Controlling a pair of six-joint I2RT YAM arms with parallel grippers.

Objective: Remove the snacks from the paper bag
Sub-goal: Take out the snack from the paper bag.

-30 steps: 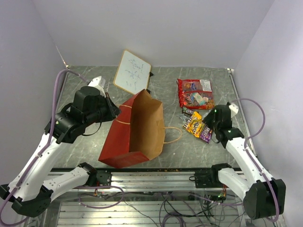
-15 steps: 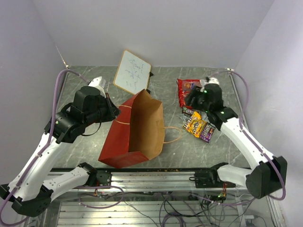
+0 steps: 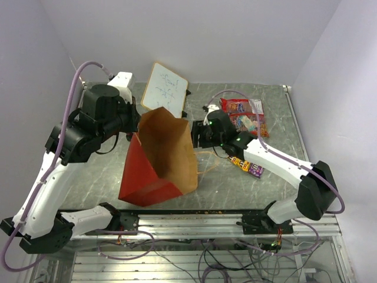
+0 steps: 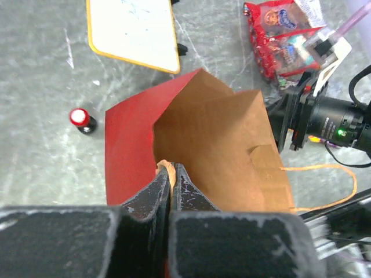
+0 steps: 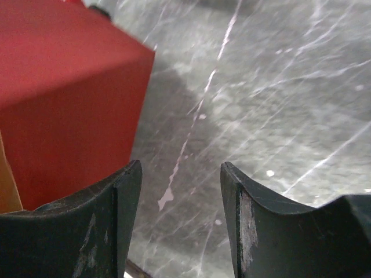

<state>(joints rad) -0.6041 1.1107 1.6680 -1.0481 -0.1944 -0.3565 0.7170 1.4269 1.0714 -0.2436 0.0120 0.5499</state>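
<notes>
The paper bag (image 3: pixel 159 156), red outside and brown inside, is tipped with its mouth up; no snack shows in the part of its inside (image 4: pixel 223 145) that I see. My left gripper (image 3: pixel 135 126) is shut on the bag's tan handle at its left rim (image 4: pixel 166 168). My right gripper (image 3: pixel 196 134) is open and empty just off the bag's right rim; its view shows the red bag wall (image 5: pixel 64 87) at the left fingertip. The large red candy bag (image 3: pixel 243 115) lies at the back right. Small yellow and purple packets (image 3: pixel 250 167) lie beyond my right arm.
A white whiteboard (image 3: pixel 165 89) leans behind the bag. A small red-and-black marker cap (image 4: pixel 81 119) stands left of the bag. The bag's other loop handle (image 3: pixel 210 163) sticks out from its right rim under my right arm. Metal rails run along the near edge.
My left gripper raised the bag's left rim up and back, standing the mouth open. My right arm swung from the small packets past the candy bag to the bag's right rim.
</notes>
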